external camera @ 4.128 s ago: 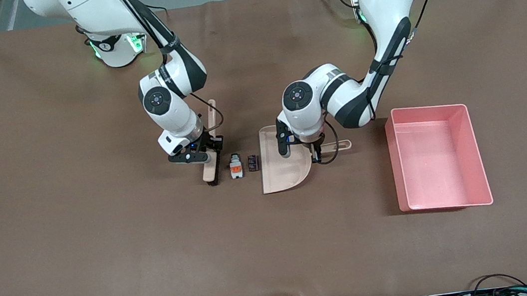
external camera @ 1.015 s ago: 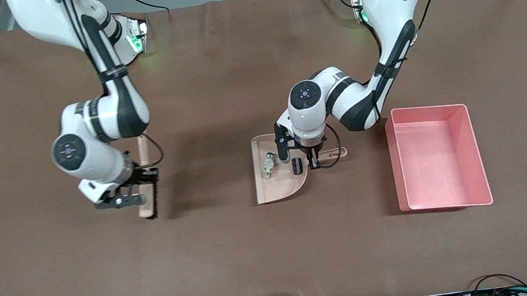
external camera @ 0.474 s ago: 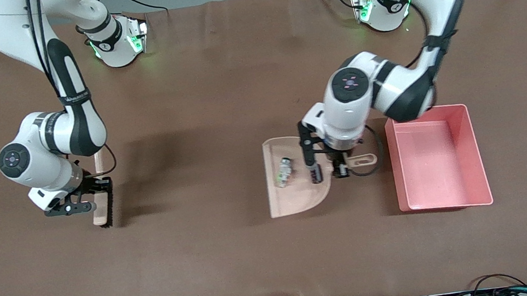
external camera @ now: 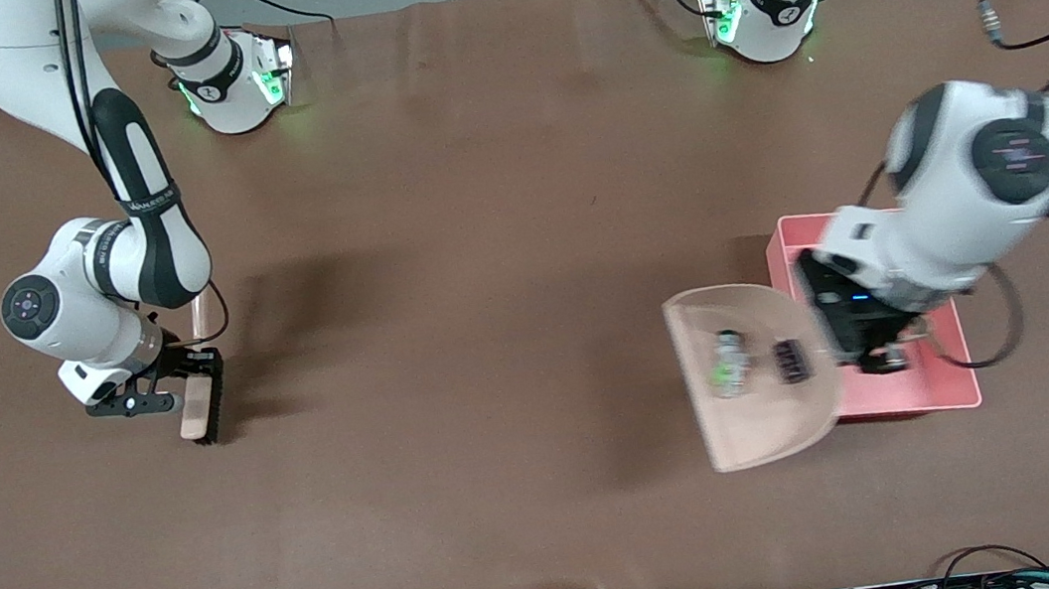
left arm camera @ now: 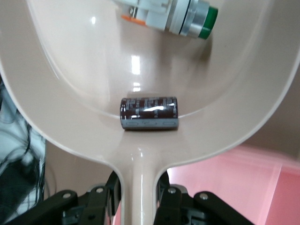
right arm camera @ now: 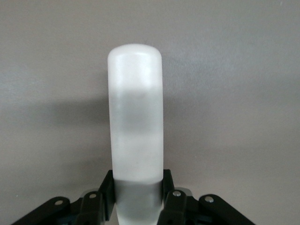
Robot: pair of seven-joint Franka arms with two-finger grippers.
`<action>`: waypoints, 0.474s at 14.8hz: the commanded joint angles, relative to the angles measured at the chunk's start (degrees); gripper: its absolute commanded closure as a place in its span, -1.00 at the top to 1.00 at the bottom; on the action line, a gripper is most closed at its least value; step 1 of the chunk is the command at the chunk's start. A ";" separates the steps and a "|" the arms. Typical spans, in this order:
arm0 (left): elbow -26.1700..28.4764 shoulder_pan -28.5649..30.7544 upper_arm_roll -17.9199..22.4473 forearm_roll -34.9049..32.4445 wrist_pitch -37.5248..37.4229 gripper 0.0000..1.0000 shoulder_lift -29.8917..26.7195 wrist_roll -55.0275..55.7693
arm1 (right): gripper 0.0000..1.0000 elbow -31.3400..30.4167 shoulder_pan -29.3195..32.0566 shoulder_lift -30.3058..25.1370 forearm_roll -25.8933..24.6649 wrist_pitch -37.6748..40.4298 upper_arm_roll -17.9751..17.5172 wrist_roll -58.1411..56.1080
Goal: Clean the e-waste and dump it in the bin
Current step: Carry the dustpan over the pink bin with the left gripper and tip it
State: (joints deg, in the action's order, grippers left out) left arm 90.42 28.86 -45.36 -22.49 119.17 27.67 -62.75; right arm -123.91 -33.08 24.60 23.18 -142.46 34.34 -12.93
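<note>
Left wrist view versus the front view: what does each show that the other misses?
Only the left wrist view shows the left end effector clamped on the dustpan handle and the white part's green cap. Only the front view shows the right end effector holding the brush and the whole table. Both show the dark cylinder in the dustpan and the pink bin.

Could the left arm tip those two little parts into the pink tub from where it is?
Probably yes. The left gripper holds the dustpan by its handle, raised beside the pink tub and overlapping its rim. The white part and dark cylinder lie loose inside, and nothing blocks the tub's open top.
</note>
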 commanded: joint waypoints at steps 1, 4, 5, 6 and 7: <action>0.55 10.57 -5.16 1.30 -1.74 -0.79 -0.95 -4.39 | -0.95 -3.09 -0.58 -1.05 2.40 -2.82 -0.23 -0.69; 0.72 16.91 -5.35 1.13 -3.94 -0.79 -0.43 -10.16 | -0.70 -3.00 -0.58 -0.61 2.40 -2.82 -0.50 -0.69; 0.90 18.67 -5.18 0.52 -3.94 -0.79 0.27 -13.41 | -0.44 -3.00 -0.67 -0.17 2.40 -2.82 -0.50 -0.69; 0.90 19.91 -5.00 0.34 -4.03 -0.79 1.24 -16.58 | -0.30 -2.91 -0.67 -0.17 2.40 -2.82 -0.50 -0.69; 1.16 21.14 -4.22 -0.36 -4.03 -0.79 1.85 -19.13 | -0.09 -2.91 -0.67 -0.17 2.40 -2.82 -0.50 -0.69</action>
State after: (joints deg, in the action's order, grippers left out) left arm 91.24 47.66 -49.45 -22.40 115.60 28.49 -77.18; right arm -125.89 -33.29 24.75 23.99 -144.18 33.78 -12.93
